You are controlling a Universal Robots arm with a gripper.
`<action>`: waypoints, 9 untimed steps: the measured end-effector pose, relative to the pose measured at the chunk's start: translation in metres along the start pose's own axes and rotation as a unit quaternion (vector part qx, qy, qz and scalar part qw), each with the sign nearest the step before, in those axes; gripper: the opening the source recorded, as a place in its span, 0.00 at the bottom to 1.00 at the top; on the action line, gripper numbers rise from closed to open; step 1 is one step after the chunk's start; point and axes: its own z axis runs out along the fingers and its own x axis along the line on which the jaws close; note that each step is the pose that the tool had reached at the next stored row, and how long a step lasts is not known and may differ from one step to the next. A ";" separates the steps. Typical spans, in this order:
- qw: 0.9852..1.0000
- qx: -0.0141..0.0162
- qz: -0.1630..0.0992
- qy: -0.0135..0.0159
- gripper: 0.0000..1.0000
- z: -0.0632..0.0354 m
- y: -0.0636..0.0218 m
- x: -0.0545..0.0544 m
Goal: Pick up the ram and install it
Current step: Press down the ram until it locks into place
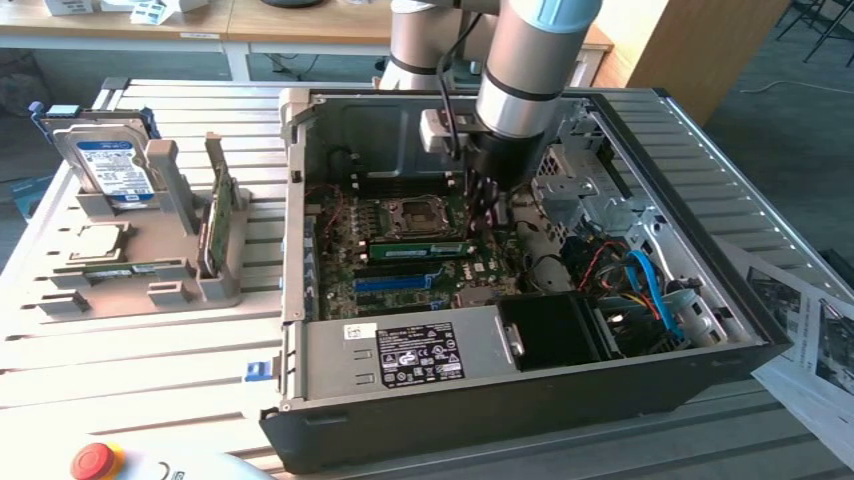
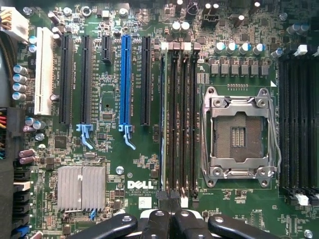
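In the exterior view the gripper (image 1: 483, 205) reaches into the computer case (image 1: 534, 400), just above the ram (image 1: 424, 249) seated beside the CPU socket (image 1: 414, 213). In the wrist view the fingers (image 2: 158, 221) are closed together, empty, over the ram (image 2: 163, 119) edge-on in its slot beside the socket. Seating looks like the step in hand; pressing needs straight, even force.

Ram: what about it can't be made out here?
- Exterior view: the arm hides whether the gripper touches the ram.
- Wrist view: ram edge-on; seating and latches too small to tell.
- Wrist view: gripper cut off by the picture's edge.
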 end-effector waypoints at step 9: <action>1.000 0.000 0.000 0.000 0.11 -0.0085 0.0003 0.000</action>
